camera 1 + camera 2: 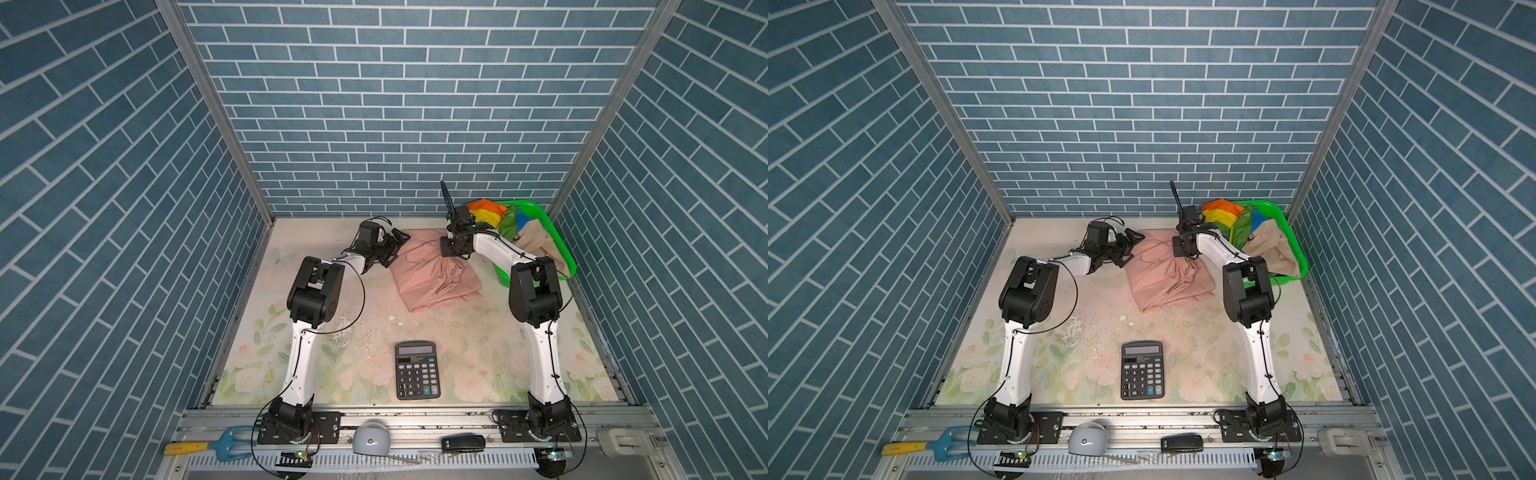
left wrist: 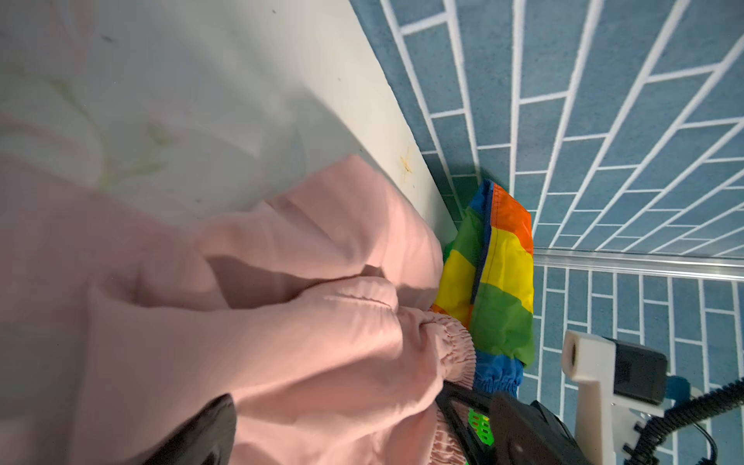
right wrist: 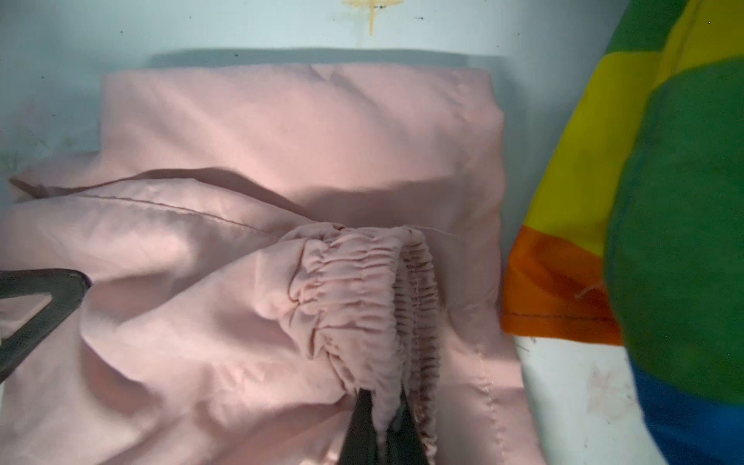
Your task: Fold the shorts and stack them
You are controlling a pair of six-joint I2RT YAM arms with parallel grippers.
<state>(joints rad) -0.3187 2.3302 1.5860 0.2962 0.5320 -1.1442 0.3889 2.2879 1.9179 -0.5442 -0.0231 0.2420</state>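
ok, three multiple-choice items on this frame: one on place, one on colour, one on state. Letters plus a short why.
1. In both top views the rainbow shorts sit:
A. near left
B. far right, at the basket
C. near centre

2. The basket is:
A. red
B. grey
C. green

3. The right jaws are:
A. shut on the pink shorts at the waistband
B. wide open
C. out of sight

Answers:
1 B: the rainbow shorts spill over the basket's rim in the far right corner.
2 C: the rim and mesh show bright green in both top views.
3 A: the right wrist view shows the jaws pinched on the gathered pink waistband.
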